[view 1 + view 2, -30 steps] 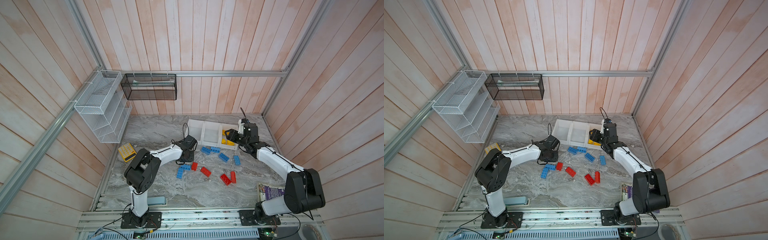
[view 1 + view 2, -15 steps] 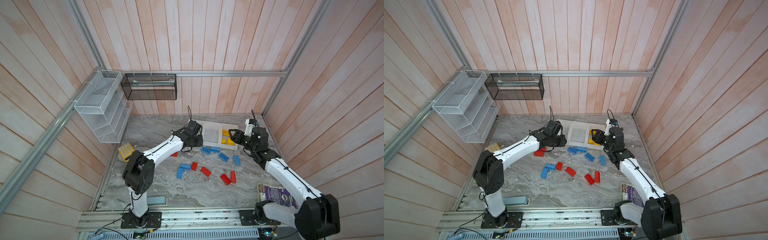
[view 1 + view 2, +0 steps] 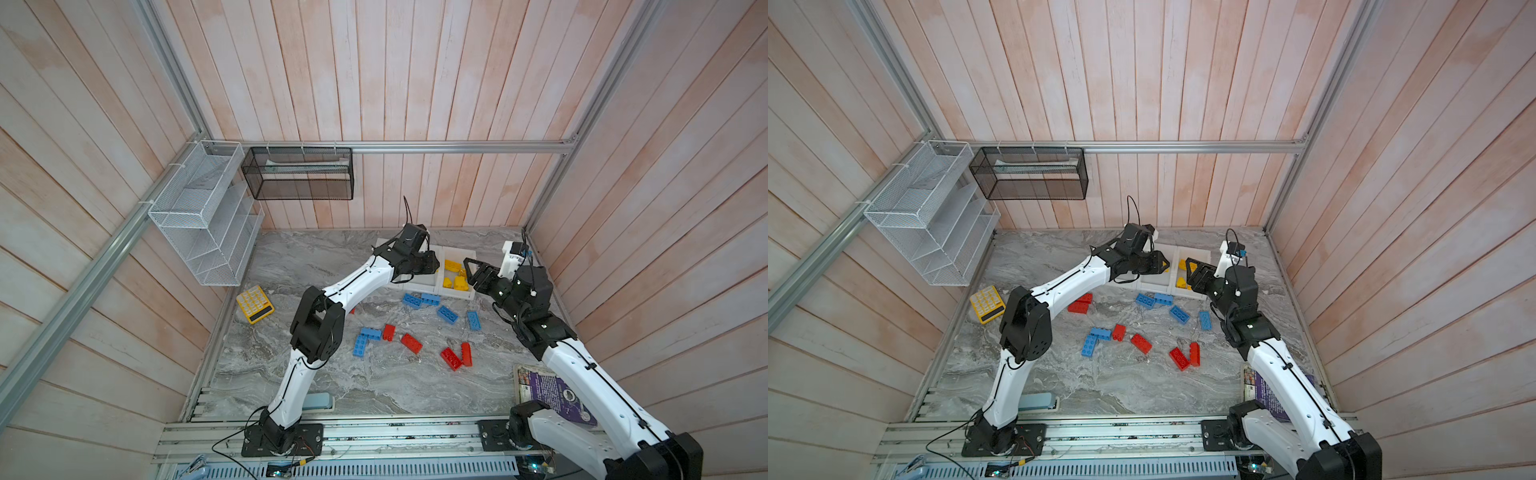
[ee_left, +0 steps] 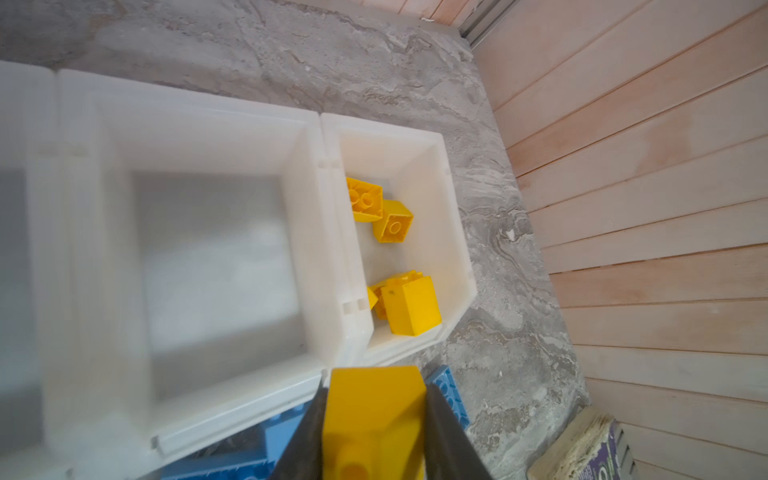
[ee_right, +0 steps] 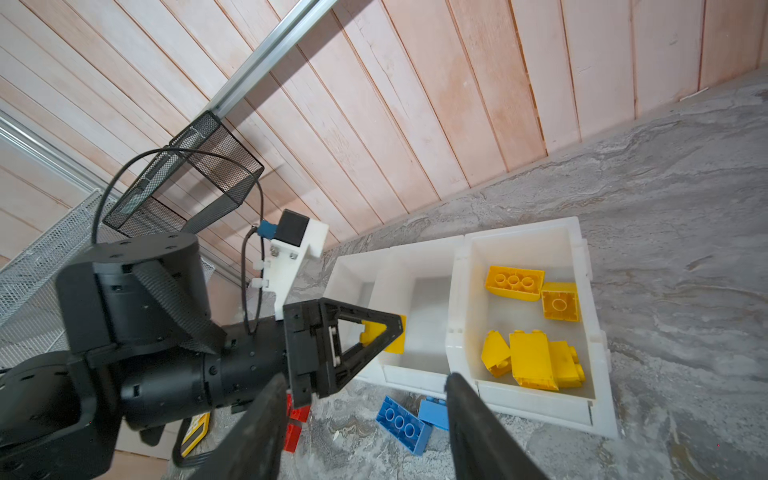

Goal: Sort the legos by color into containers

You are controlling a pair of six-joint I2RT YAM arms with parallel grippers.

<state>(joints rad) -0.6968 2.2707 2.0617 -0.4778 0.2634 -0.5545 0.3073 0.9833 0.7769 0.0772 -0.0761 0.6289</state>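
The left gripper (image 4: 374, 388) is clamped on a yellow lego (image 4: 374, 428), its two dark fingers pressed against the brick's opposite sides. In the right wrist view that brick hangs above the middle bin (image 5: 419, 257) of the three joined white containers (image 3: 457, 252), close to the wall it shares with the left-hand bin. Several more yellow legos (image 5: 532, 361) lie inside the right-hand bin, some near its back wall and some against its low front. The right gripper (image 5: 365, 378) is held with its jaws parted and nothing between them, raised off the table just in front of the right-hand bin, in both top views pointing toward the left gripper. Blue legos (image 3: 411, 300) lie loose on the marble-patterned tabletop (image 3: 374, 386) just in front of the containers, with more blue ones and red legos (image 3: 411, 343) scattered farther forward, and two red ones (image 3: 1079, 303) beside the left arm. A yellow calculator (image 3: 254, 304) rests near the table's left edge, below a white wire-mesh rack (image 3: 199, 216) on the wall, and a black mesh basket (image 3: 299, 178) hangs on the back wall. A printed booklet (image 3: 552, 395) lies by the right arm's base.
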